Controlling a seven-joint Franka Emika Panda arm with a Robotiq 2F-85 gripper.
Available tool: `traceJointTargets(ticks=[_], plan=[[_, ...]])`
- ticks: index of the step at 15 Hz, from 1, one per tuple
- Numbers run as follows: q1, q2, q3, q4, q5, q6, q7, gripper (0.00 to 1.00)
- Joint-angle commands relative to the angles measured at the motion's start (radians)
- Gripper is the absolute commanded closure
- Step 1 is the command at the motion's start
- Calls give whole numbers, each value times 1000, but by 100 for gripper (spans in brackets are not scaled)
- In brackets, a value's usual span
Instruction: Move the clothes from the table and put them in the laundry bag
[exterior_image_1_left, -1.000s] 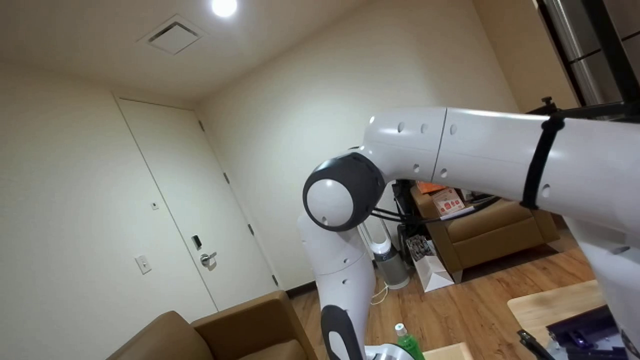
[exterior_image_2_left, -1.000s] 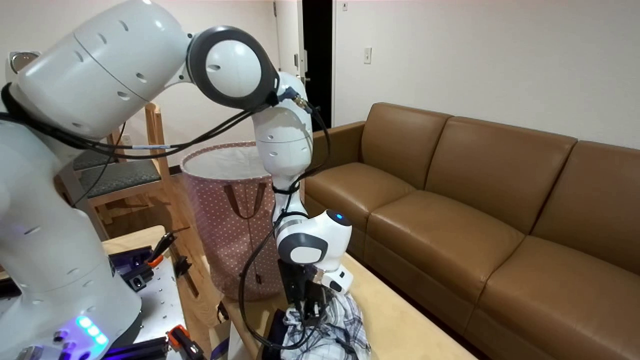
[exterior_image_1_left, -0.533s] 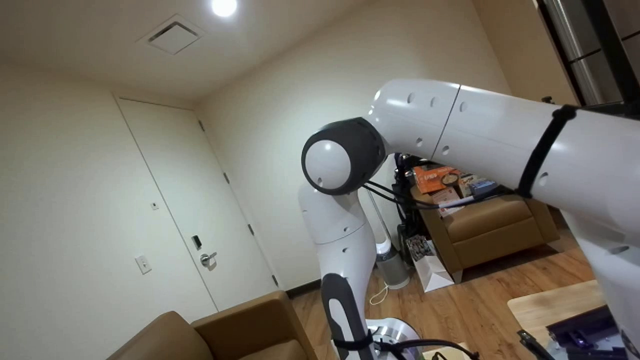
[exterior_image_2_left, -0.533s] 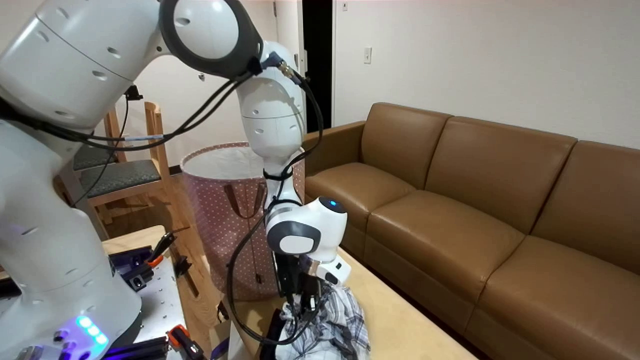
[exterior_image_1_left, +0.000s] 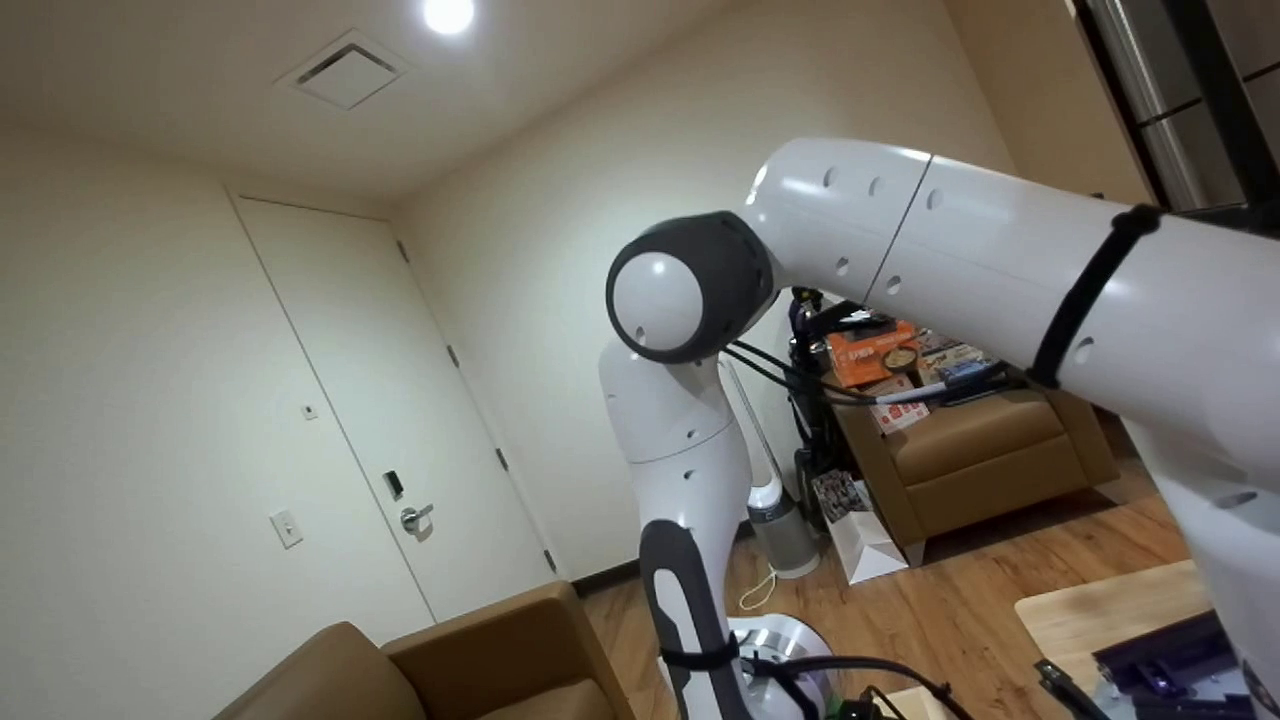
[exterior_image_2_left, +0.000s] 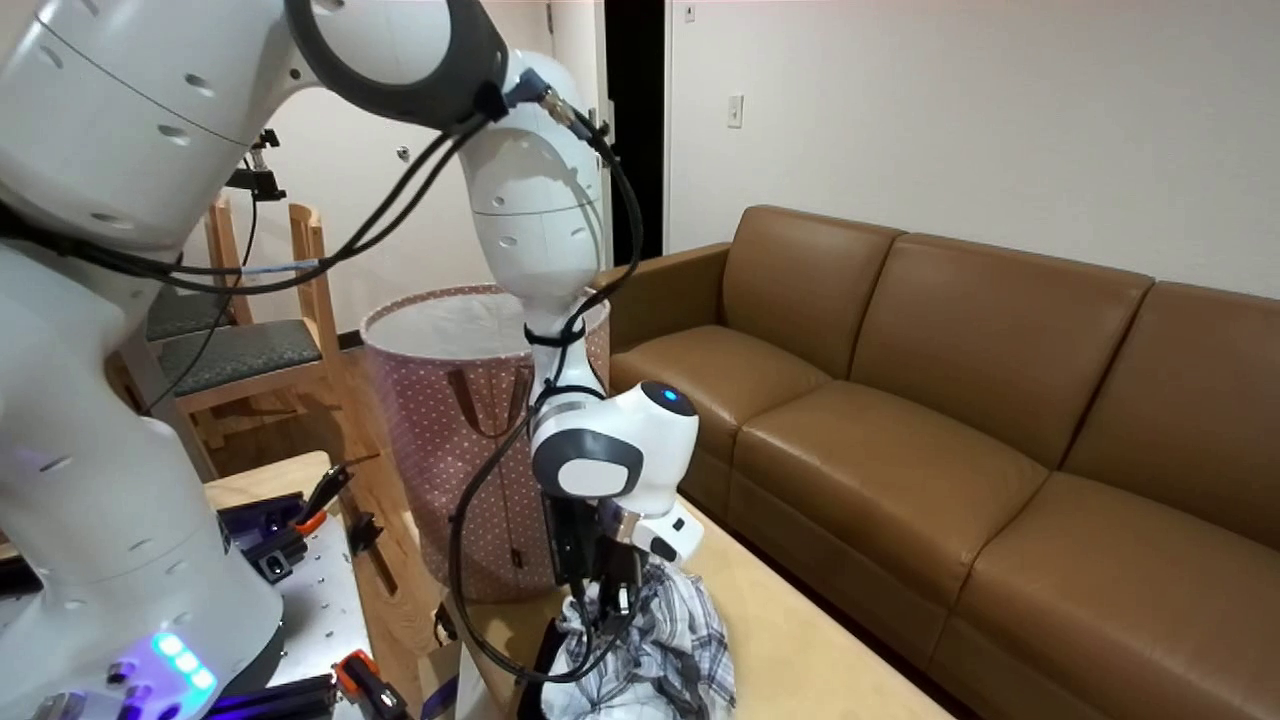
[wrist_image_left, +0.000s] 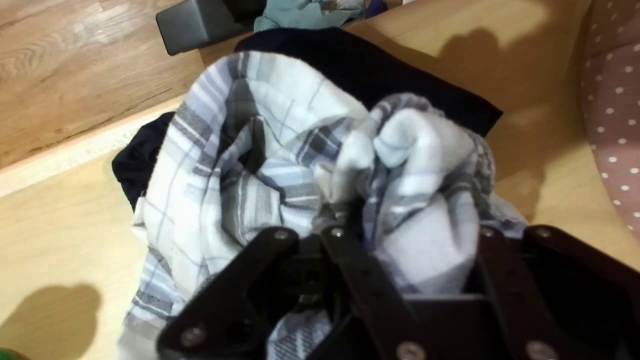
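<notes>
Over the table (exterior_image_2_left: 800, 645), we had just raised our claw (exterior_image_2_left: 604, 605) slightly, clenched on the plaid garment (exterior_image_2_left: 675, 640), so the laundry bag (exterior_image_2_left: 435, 460) likely came next.

A brown sofa (exterior_image_2_left: 900, 460) lines the wall (exterior_image_2_left: 980, 130), and a white paper bag (exterior_image_1_left: 865, 545) sits beside an armchair (exterior_image_1_left: 985, 470)

The white arm (exterior_image_2_left: 540, 245) has dark grey joint covers (exterior_image_1_left: 738, 285), black cables (exterior_image_1_left: 850, 661) and a black end effector (wrist_image_left: 412, 235) with metallic screws (wrist_image_left: 193, 336).
</notes>
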Motion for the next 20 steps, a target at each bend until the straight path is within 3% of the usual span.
traceJointTargets(ticks=[1,4,5,8,9,10,12,16,18,19,20], plan=[[30,-232,11,-210,-31,18,-22,89],[38,-299,13,-244,-46,-33,-28,89],[41,-224,12,-187,-31,-9,-4,77],[46,-274,11,-223,-35,-22,-6,77],[46,-274,11,-224,-35,-22,-6,89],[64,-287,-5,-231,-39,-16,22,89],[62,-405,4,-318,-18,73,32,89],[147,-622,-26,-496,-37,267,121,89],[244,-726,-97,-580,-81,355,197,89],[312,-651,-171,-465,-127,365,237,89],[408,-674,-281,-490,-179,414,262,89]])
